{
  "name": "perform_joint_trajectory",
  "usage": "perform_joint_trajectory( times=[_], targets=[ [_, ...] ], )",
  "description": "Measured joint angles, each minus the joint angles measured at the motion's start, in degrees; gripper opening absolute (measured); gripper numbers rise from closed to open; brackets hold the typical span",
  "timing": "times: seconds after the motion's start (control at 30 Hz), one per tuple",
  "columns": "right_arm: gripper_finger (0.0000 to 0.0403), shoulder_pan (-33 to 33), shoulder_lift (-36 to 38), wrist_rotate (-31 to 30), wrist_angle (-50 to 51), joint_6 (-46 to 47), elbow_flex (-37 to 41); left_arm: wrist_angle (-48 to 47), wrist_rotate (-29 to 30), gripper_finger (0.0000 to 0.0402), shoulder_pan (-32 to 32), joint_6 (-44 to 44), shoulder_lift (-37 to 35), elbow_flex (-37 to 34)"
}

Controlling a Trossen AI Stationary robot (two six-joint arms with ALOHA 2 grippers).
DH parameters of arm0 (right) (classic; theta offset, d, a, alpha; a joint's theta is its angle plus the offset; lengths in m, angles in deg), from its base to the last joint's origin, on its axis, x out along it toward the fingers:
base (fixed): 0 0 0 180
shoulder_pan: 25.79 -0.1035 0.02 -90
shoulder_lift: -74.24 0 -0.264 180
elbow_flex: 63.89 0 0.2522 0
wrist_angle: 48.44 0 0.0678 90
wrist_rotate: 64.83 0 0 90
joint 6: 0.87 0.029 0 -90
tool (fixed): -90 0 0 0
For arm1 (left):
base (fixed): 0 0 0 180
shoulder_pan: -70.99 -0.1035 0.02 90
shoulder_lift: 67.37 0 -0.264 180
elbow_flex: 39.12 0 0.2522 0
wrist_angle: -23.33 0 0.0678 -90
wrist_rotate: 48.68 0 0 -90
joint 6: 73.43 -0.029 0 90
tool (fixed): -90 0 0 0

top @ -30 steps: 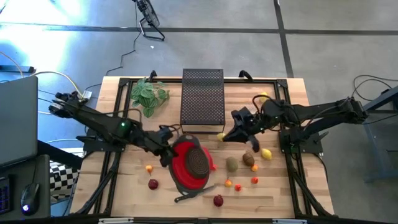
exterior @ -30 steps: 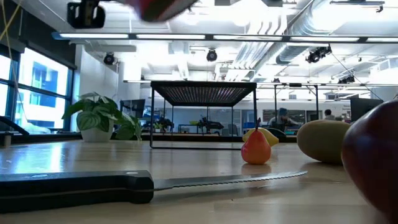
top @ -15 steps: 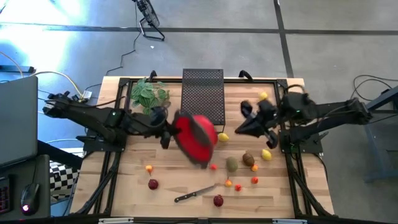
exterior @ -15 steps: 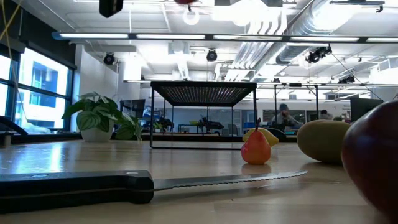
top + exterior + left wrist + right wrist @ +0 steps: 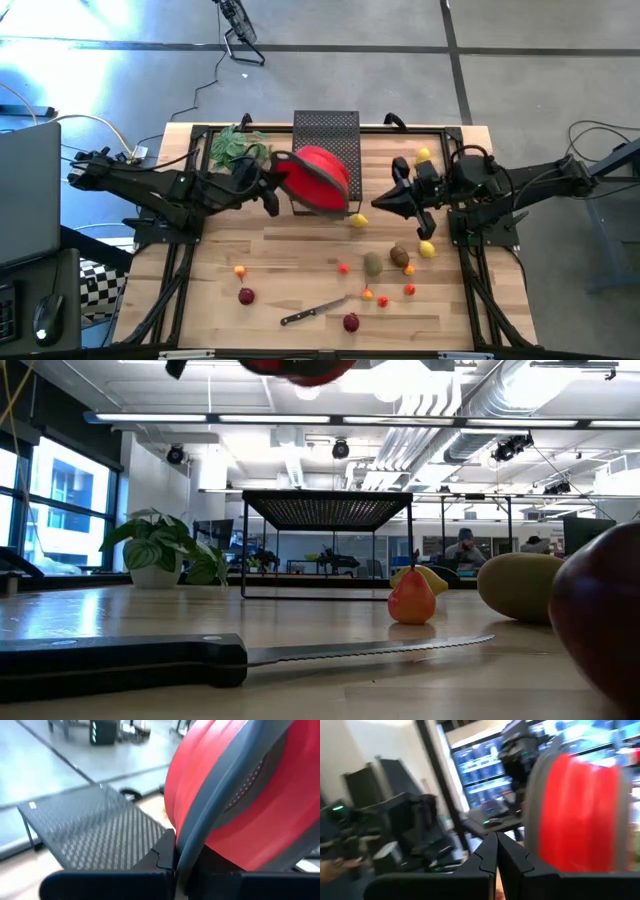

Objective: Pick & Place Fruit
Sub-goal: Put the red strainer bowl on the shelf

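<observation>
My left gripper (image 5: 270, 196) is shut on a red collapsible colander with a grey rim (image 5: 318, 178), held in the air over the black mesh rack (image 5: 325, 150). In the low view only the colander's red underside (image 5: 300, 368) shows. My right gripper (image 5: 386, 203) hovers shut to the right of the colander, touching nothing. Fruit lies on the table: lemons (image 5: 358, 220) (image 5: 428, 248) (image 5: 424, 155), an olive-green oval (image 5: 373, 264), a brown oval (image 5: 400, 256), dark red balls (image 5: 246, 295) (image 5: 351, 322), and tiny orange and red ones (image 5: 367, 294). My left gripper pinches the colander's grey rim (image 5: 192, 845) between its two fingers, coming from the table's left. The colander is lifted clear and stands tipped on its edge above the rack.
A black-handled knife (image 5: 313, 312) lies near the front edge, and in the low view it lies across the foreground (image 5: 120, 658). A green leafy sprig (image 5: 238, 150) sits left of the rack. Black frame rails run along the table's sides.
My left gripper has carried the colander up from the table's middle toward the far edge, over the rack. The colander has turned from being held underside up to standing on edge. My right gripper has drawn back a little toward the table's right and far side.
</observation>
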Motion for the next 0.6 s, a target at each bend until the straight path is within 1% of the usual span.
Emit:
perform_joint_trajectory(
  times=[0.1, 0.17, 0.2, 0.3, 0.47, 0.5, 0.6],
  targets=[
    [0.0002, 0.12, -1.17, 3.12, -1.98, 0.01, 0.0, 4.09, 0.67, 0.0007, 0.0, -3.54, 0.0, 0.0],
    [0.0002, 0.23, -2.19, 1.62, -4.27, 0.02, 0.0, 6.24, 1.42, 0.0007, -0.02, -5.38, 0.42, 0.04],
    [0.0002, 0.23, -2.42, -0.72, -4.85, 0.01, 0.0, 6.66, 2.12, 0.0007, -0.04, -5.95, 0.55, 0.05],
    [0.0002, -1.2, -3.2, -9.75, -5.26, -3.03, 0.0, 6.29, 4.69, 0.0007, -0.15, -6.45, 0.61, 0.04],
    [0.0002, -7.17, -4.45, -32.95, -5.85, -14.79, -0.02, 5.71, 5.54, 0.0007, -1.81, -6.17, 0.58, 0.04],
    [0.0002, -8.31, -5.09, -36.75, -6.45, -16.95, -0.04, 5.67, 5.57, 0.0007, -2.3, -6.1, 0.57, 0.04],
    [0.0002, -11.82, -7.51, -45.35, -9.38, -22.89, -0.05, 4.95, 5.56, 0.0007, -3.8, -6.0, 0.6, 0.04]
  ],
)
